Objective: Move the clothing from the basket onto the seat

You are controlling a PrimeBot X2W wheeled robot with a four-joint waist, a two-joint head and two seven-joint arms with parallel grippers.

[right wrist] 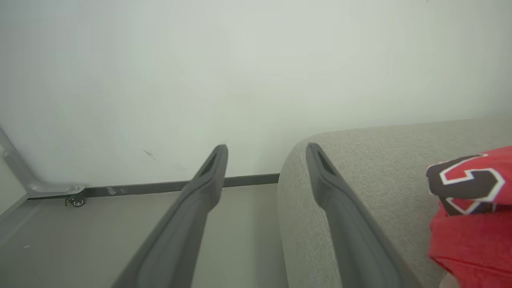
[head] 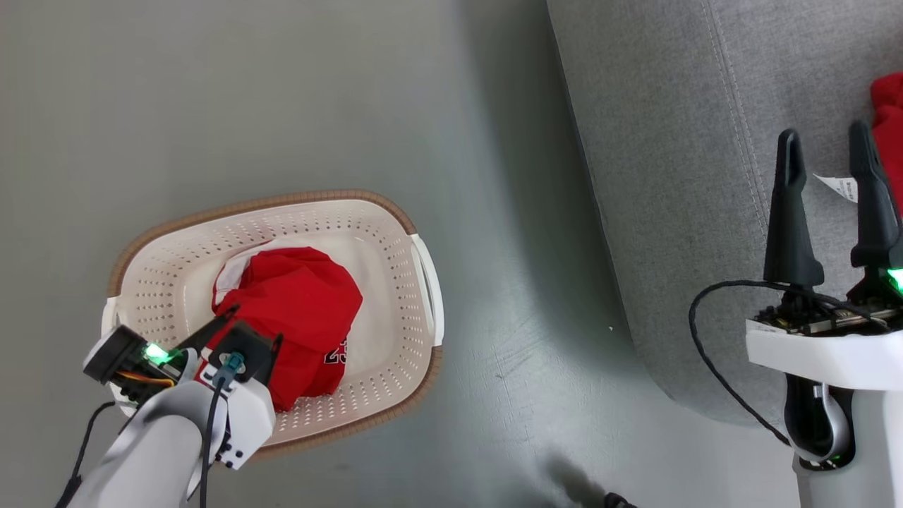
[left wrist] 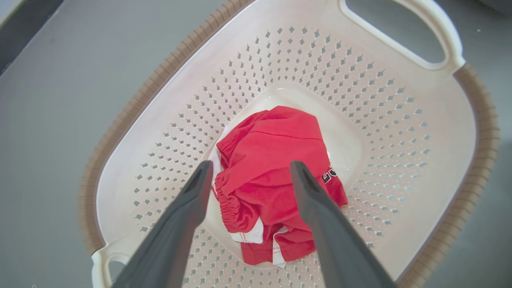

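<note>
The clothing [left wrist: 272, 180] sat bunched mid-bottom of the basket [head: 176, 268], red w/ white trim & a bit of black numeral showing. My left gripper [left wrist: 251, 166] hung just over it, jaws spread wide, nothing pinched. Basket stood on the grey floor [head: 211, 92], apart from the seat [head: 670, 176]. A 2nd red piece [right wrist: 472, 240] w/ numerals lay on the seat, in from its rounded corner. I had my right gripper [head: 825, 134] over the seat's edge, jaws spread, empty.

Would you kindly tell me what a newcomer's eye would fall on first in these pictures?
The crumpled red garment lying in the cream perforated plastic basket, with the open left gripper poised above it. Next, a red jersey with a black-and-white numeral on the light-grey fabric sofa, beside the open right gripper.
</note>
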